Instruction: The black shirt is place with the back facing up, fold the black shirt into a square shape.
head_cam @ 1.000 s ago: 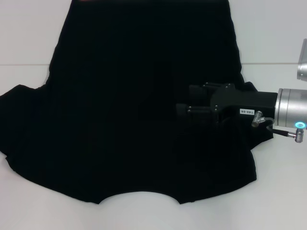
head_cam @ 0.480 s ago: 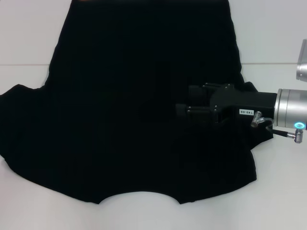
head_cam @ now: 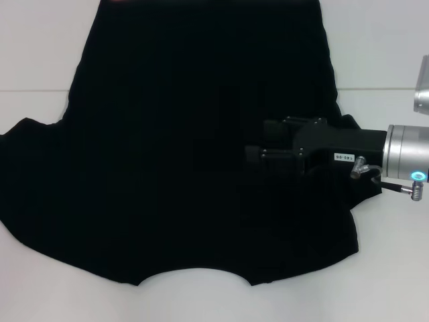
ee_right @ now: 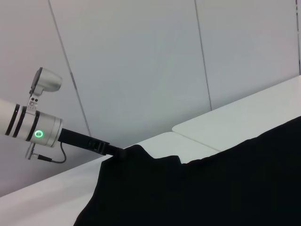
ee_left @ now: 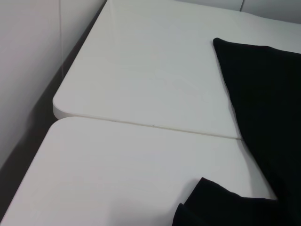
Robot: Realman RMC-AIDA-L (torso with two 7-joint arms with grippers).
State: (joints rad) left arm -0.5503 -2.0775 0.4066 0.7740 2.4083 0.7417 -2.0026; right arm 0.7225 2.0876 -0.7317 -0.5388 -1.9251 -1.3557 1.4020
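over the right side of the black shirt (head_cam: 188, 154), spread flat on the white bench (head_cam: 389, 255), i have the right tool (head_cam: 258, 155) held high and still — its grip i cannot tell.

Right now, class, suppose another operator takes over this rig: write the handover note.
Right gripper: well above the black shirt's right side, reaching in from the right; grip unclear against the dark cloth.
Left gripper: at a raised shirt edge in the right wrist view; grip unclear.
Shirt: spread on the white table, collar toward the robot.
Done: no finished fold visible.
Left: fold the sides in, then fold to a square.
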